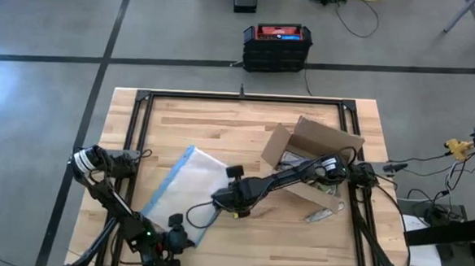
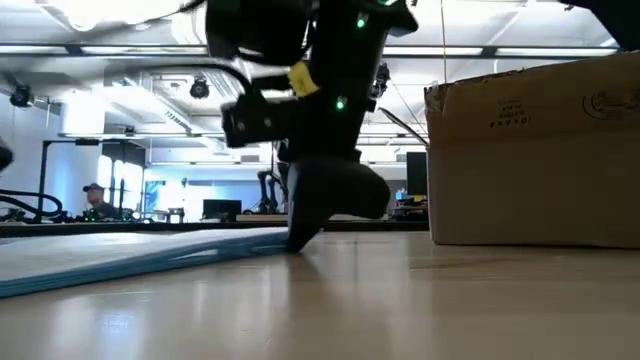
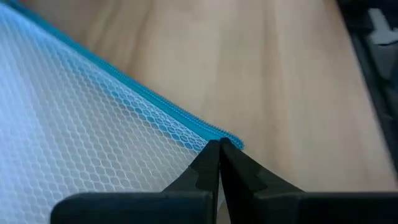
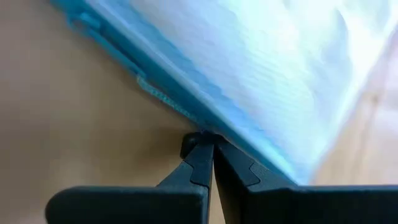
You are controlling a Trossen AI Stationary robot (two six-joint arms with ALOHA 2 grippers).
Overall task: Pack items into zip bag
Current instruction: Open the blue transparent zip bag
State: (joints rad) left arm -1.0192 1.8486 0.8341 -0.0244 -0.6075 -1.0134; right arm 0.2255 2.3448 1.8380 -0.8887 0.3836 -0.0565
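Wood tabletop (image 1: 222, 116) fills the middle of the high view, with the zip bag (image 1: 188, 183) lying flat at lower centre-left, its blue strip (image 1: 163, 188) along the left-hand long edge.

At the lower left of that view the left gripper (image 1: 185, 238) sits at the bag's bottom corner. Its wrist view shows the jaws pressed together on the end of the blue zip, right at the corner of the mesh-patterned plastic — a pinch that looks meant to anchor the bag.

Moving right, the right gripper (image 1: 220, 199) reaches from the right side of the frame to the bag's lower right edge. Its wrist view shows the jaws closed too, tips meeting at the blue edge; whether they grip a slider or only the strip I cannot tell.

Further right, centre-right of the frame, stands the open cardboard box (image 1: 314, 145). The items themselves cannot be picked out with certainty — perhaps inside or beside the box.

The step in hand appears to be opening the bag. To do it well, the left pinch should hold firm and low while the right draws steadily along the zip line, not upward, so the thin plastic neither bunches nor slips free of either grip.
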